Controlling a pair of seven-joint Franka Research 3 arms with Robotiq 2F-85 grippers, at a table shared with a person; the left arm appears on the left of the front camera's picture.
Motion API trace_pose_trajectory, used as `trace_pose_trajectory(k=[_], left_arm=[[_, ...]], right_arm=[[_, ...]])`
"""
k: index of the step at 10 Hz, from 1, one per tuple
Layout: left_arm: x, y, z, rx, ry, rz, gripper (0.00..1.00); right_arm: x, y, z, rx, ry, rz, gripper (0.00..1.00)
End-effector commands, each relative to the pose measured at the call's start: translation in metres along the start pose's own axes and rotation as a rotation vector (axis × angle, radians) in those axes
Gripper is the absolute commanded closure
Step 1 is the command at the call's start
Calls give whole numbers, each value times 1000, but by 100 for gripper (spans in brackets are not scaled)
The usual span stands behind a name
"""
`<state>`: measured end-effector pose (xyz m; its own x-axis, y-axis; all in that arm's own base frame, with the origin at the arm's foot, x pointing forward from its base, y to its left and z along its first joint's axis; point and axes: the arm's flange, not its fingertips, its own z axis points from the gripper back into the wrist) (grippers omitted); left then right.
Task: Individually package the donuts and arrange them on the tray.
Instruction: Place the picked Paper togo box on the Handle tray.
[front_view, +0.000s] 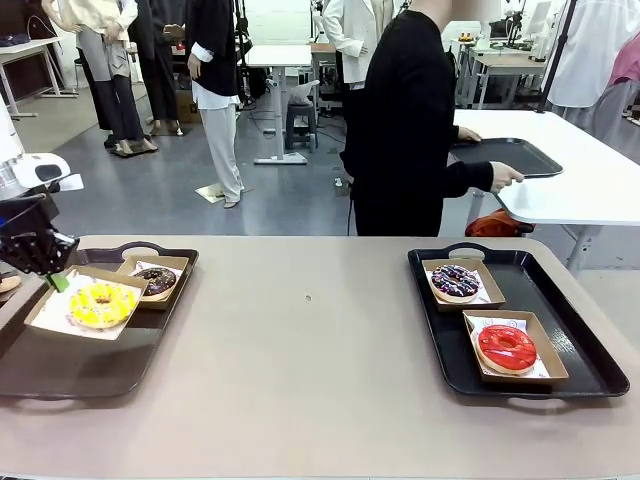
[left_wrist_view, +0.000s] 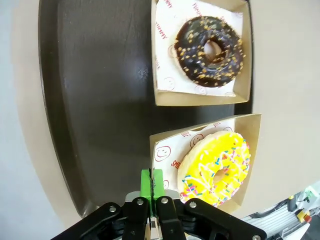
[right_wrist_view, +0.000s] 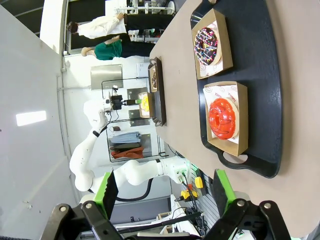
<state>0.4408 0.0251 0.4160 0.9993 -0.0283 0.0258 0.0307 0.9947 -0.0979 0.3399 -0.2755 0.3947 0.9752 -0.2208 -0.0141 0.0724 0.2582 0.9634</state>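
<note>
As the four donuts are already boxed and all but the yellow one lie on two black trays, the step in hand is judged to be the final placing of the yellow donut's box.

Left gripper (left_wrist_view: 154, 186): green pads pressed together at the near edge of the cardboard box (left_wrist_view: 252, 150) that holds the yellow sprinkled donut (left_wrist_view: 216, 170); a lip of the box is pinched between them.

Right gripper (right_wrist_view: 164, 192): jaws spread wide, nothing between them, held up off to the side of the right-hand tray (front_view: 590, 345).

Donut positions: yellow sprinkled donut boxed and held above the left-hand tray; chocolate-glazed donut (front_view: 157, 281) boxed on that tray (front_view: 60, 375); dark donut with coloured sprinkles (front_view: 455, 281) and glossy red donut (front_view: 506, 347) boxed one behind the other on the right-hand tray.

Technique: the box should be lowered level to the tray floor, so the donut is not tipped and the neighbouring box is not knocked.

Caution: the icing should be kept clear of the pads.

Person: stood at the far side, turned away, both hands on a separate empty tray (front_view: 505, 156) at another table.

Hidden: the left arm is cut off by the frame edge in the front view.

Unclear: print on the white liner paper (left_wrist_view: 167, 150) is only partly legible.
</note>
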Motion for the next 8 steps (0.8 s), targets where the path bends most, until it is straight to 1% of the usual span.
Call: trace_pose_trajectory(k=[1, 3, 5, 6, 8], left_arm=[[3, 26, -9, -31, 46, -31, 99], [-5, 43, -14, -70, 63, -40, 99], [-11, 57, -19, -93, 43, -23, 99], [-12, 60, -24, -96, 18, -12, 99], [-11, 59, -35, -60, 25, -25, 99]], right_arm=[[-1, 0, 3, 2, 12, 15, 0], [-1, 0, 3, 2, 12, 15, 0], [-1, 0, 3, 2, 12, 15, 0], [-1, 0, 3, 2, 12, 15, 0], [-1, 0, 3, 2, 12, 15, 0]])
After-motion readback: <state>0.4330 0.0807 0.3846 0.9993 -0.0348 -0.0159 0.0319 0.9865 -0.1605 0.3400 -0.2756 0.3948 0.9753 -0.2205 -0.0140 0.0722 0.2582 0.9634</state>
